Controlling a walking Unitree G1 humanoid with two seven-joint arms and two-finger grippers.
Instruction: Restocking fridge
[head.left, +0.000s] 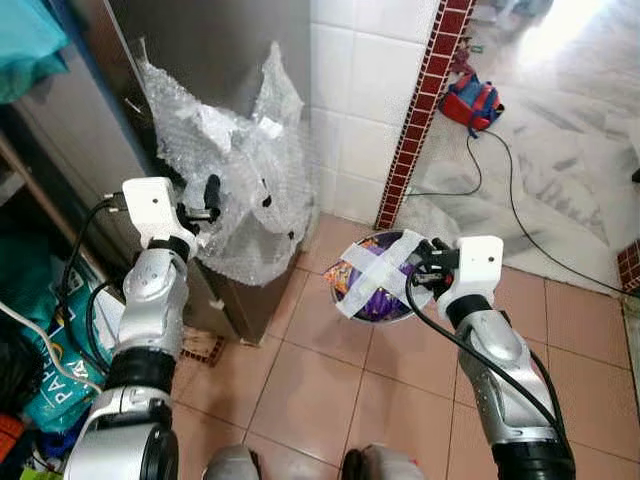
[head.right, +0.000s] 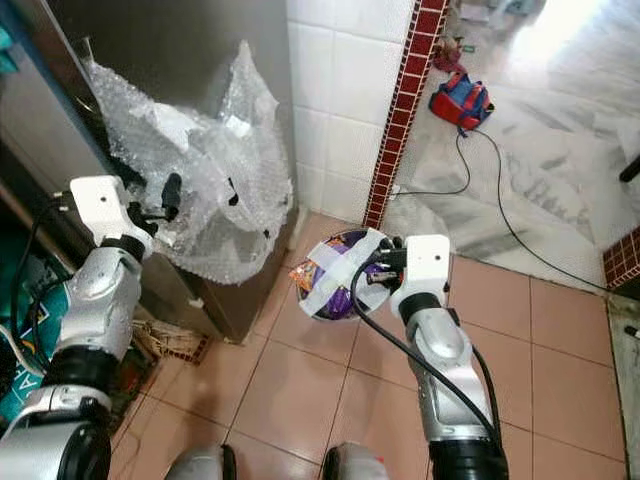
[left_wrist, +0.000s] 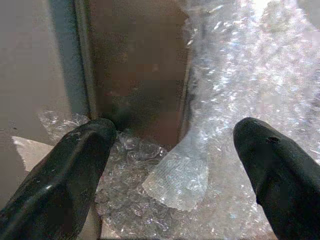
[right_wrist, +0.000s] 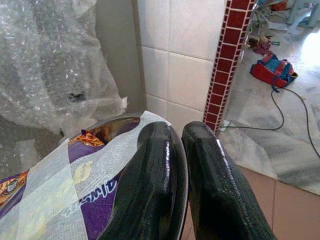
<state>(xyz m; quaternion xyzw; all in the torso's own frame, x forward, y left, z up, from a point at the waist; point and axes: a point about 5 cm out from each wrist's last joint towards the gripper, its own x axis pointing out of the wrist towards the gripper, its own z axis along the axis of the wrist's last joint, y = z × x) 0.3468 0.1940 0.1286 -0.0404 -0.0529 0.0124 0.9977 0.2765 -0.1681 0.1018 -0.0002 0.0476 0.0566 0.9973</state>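
At far left, shelves with teal bags (head.left: 50, 330) stand beside a dark steel fridge (head.left: 215, 40), whose front is partly covered in crumpled bubble wrap (head.left: 240, 190); the left gripper (head.left: 212, 205) is raised at that wrap, its two black fingers (left_wrist: 65, 180) spread apart with nothing between them, one tip near the edge of the fridge door; the wrist view shows clear film lying in the gap between the fingers.

At centre, above the terracotta floor tiles (head.left: 320, 390), hangs a round bowl (head.left: 375, 275) crossed with broad strips of pale tape over purple snack packets; being round, it has no clear long axis; its taped mouth appears to face up and slightly toward the robot, though the tilt is hard to judge; it hangs just to the right of the fridge corner and in front of the white tiled wall (head.left: 365, 90).

At right, the right gripper (head.left: 425, 265) has its fingers (right_wrist: 160, 185) pressed together on the bowl's rim, holding it off the floor; beyond, a column of red tiles (head.left: 420, 110) borders a marble floor (head.left: 560, 170) where a black cable (head.left: 515, 200) and a red-and-blue bag (head.left: 472, 100) lie.
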